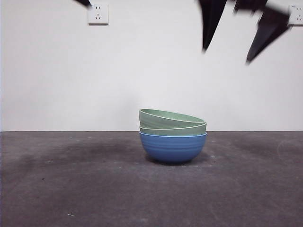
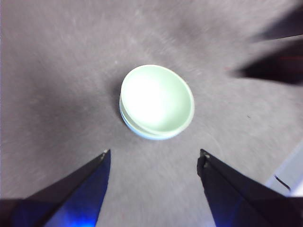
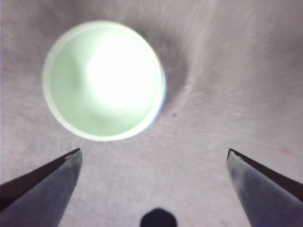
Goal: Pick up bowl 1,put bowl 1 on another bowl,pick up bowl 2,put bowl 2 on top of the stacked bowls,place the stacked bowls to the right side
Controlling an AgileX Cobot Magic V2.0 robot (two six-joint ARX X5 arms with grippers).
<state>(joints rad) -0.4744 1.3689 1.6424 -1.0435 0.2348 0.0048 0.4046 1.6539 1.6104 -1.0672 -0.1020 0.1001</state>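
The stacked bowls stand on the table in the middle of the front view. A blue bowl (image 1: 173, 147) is at the bottom, with a pale green bowl (image 1: 173, 130) nested in it. A second pale green bowl (image 1: 170, 118) lies on top, slightly tilted. My right gripper (image 1: 226, 56) hangs open above and to the right of the stack, holding nothing. Its wrist view has the top green bowl (image 3: 104, 78) just beyond the right gripper (image 3: 154, 151). My left gripper (image 2: 154, 152) is open and empty, higher up, looking down on the same bowl (image 2: 158, 99).
The dark grey table (image 1: 71, 179) runs back to a white wall with a socket (image 1: 98, 13) at the upper left. A black tip (image 1: 83, 2) shows at the top left corner. The other arm's dark jaws (image 2: 274, 66) show in the left wrist view.
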